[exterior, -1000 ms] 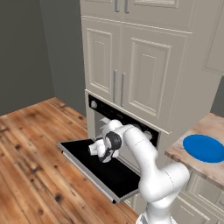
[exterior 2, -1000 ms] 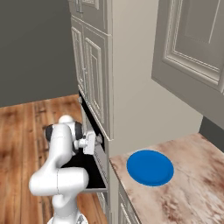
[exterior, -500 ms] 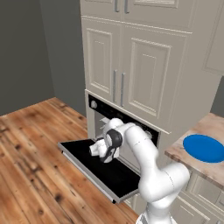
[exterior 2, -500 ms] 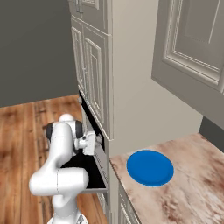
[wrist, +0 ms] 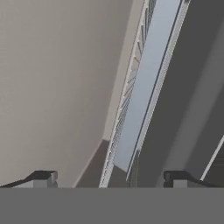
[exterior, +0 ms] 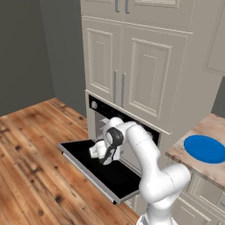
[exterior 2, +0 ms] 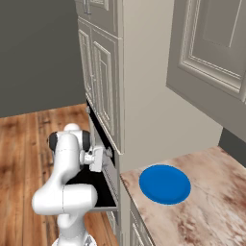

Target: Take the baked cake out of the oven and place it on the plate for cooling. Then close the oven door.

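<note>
The oven stands with its oven door folded down flat. My gripper hovers just above the door at the oven's mouth, also seen from the side. In the hand view the gripper is open, its fingertips far apart with nothing between them. Ahead of it lie the wire rack's edge and a grey tray, seen tilted. The baked cake is hidden. The blue plate lies bare on the counter to the right.
Cream cabinets rise above the oven. A marbled counter carries the plate, beside a wall cabinet. Wooden floor spreads in front of the lowered door.
The fingers have spread apart. The arm and hand stay over the lowered door at the oven's mouth.
</note>
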Controlling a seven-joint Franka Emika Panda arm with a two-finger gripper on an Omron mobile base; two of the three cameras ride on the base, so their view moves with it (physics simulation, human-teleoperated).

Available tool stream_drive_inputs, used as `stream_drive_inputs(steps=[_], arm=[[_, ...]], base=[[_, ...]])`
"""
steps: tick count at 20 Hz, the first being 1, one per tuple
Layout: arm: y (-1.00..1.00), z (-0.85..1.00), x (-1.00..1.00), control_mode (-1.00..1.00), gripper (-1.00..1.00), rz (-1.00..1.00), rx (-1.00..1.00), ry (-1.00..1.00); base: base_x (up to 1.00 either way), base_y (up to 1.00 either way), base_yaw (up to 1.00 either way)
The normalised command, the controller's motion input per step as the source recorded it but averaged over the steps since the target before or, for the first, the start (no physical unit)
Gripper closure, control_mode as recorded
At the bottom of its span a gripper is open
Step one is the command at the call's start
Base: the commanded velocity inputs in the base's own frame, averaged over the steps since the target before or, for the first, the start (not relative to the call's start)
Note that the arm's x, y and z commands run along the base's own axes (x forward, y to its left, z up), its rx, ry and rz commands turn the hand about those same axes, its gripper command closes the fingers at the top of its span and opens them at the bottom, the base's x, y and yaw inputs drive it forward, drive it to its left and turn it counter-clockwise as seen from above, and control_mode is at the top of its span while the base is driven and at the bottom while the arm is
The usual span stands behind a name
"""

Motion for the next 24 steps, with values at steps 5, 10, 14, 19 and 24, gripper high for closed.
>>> stream_drive_inputs(steps=[5, 10, 14, 19, 24], arm=[[-0.13, 0.0, -0.62, -1.0, -1.0, -0.07, 0.0, -0.04], [-0.31, 0.0, -0.59, -1.0, -1.0, -0.07, 0.0, -0.08], [-0.44, 0.0, -0.5, -1.0, -1.0, -0.06, 0.0, -0.1], [-0.35, 0.0, -0.32, -1.0, -1.0, -0.04, 0.0, -0.12], [-0.2, 0.0, -0.15, -1.0, -1.0, 0.0, 0.0, -0.27]], base=[[0.0, 0.0, 0.0], [0.0, 0.0, 0.0], [0.0, 0.0, 0.0], [0.0, 0.0, 0.0], [0.0, 0.0, 0.0]])
